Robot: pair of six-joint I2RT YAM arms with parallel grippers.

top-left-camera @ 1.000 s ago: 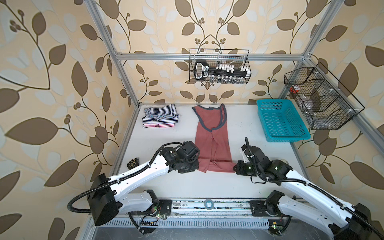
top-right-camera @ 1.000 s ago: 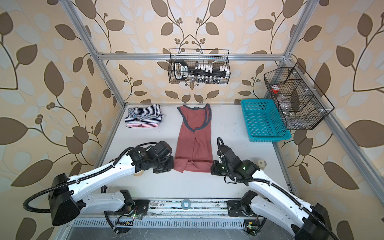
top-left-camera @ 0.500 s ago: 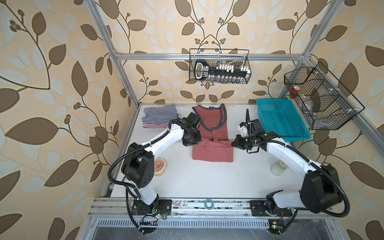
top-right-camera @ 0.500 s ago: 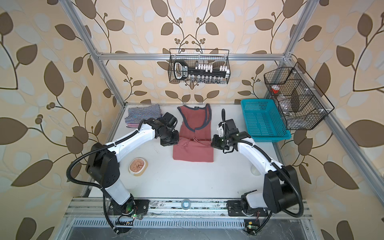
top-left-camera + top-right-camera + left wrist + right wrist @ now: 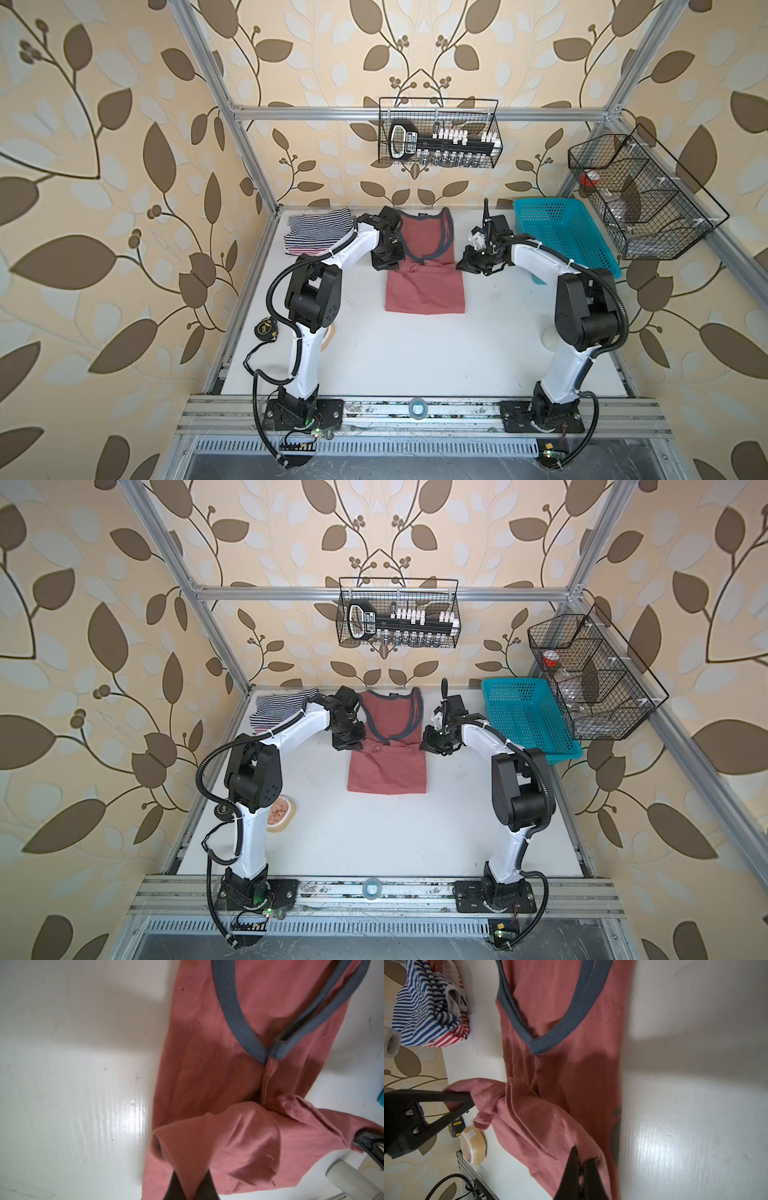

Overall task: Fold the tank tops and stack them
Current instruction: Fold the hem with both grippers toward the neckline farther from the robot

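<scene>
Now that both arms have pulled its bottom edge up toward the neck, the red top (image 5: 424,291) lies folded in half beside the blue basket (image 5: 557,232). The left gripper (image 5: 390,268) and right gripper (image 5: 463,266) each pinch a corner tight (not let go yet). This fold looks almost done.

Both arms are reached far forward, elbows bent high, wrists pitched down. Left gripper (image 5: 390,269) and right gripper (image 5: 461,266) are held level, well apart, facing inward. Each pair of jaws is pinched closed on a hem corner of the red top (image 5: 424,291).
</scene>
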